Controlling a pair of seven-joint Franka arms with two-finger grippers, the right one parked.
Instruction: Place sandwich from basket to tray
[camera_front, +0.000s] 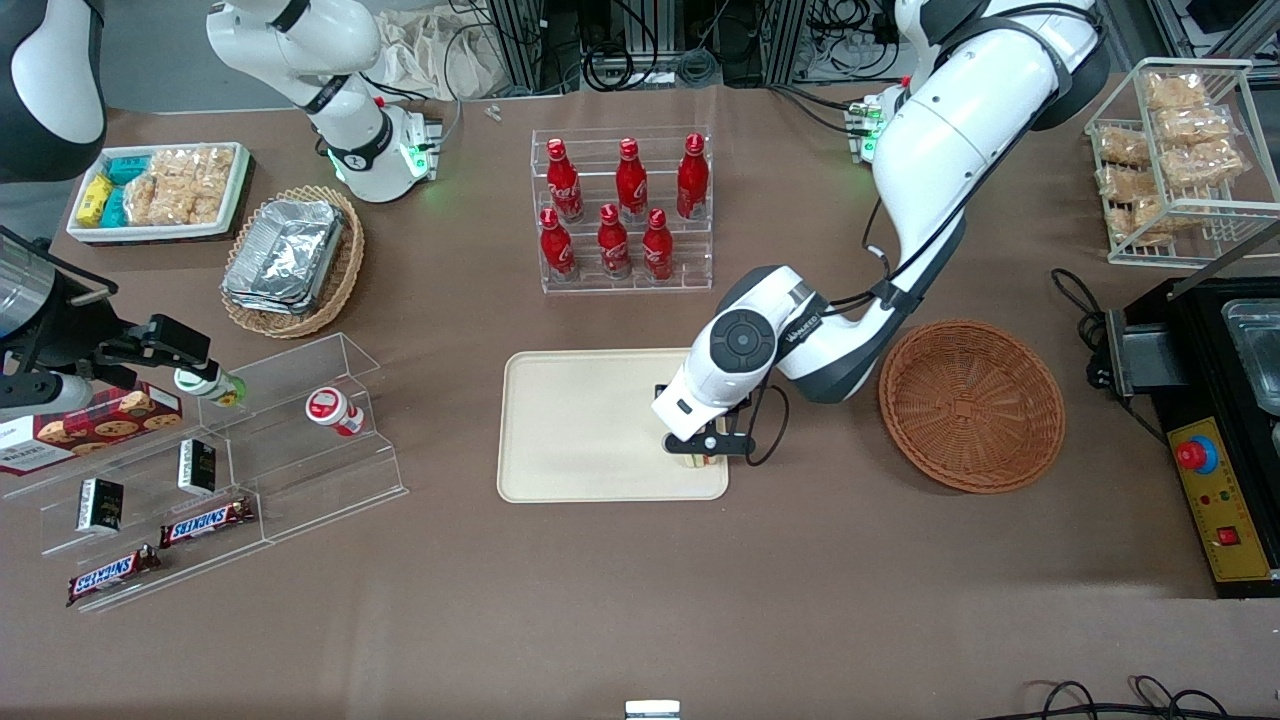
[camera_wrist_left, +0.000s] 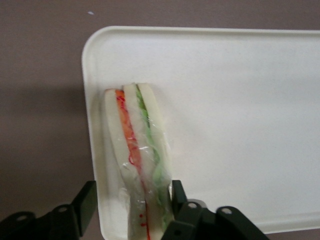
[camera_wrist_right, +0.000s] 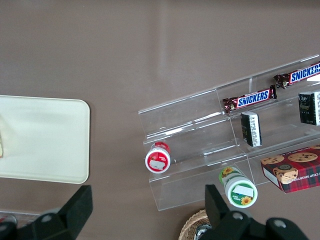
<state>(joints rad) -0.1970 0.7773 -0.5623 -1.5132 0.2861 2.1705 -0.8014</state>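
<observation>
I see tool (camera_wrist_left: 132, 200) low over tray (camera_front: 580, 430) corner nearest basket (camera_front: 971, 405), fingers spread either side of sandwich (camera_wrist_left: 137, 160), not pinching. Sandwich on tray, close to rim. My worry: finger snags wrap on lift, drags wedge over rim onto surface. Front camera: arm hides most of sandwich; finger contact unclear

We see the sandwich (camera_wrist_left: 141, 165) wrapped in glossy clear film on the smooth matt plastic tray (camera_wrist_left: 240, 100), the gripper (camera_wrist_left: 131, 210) in matt black plastic, the basket (camera_front: 970, 405) of rough woven wicker.
</observation>
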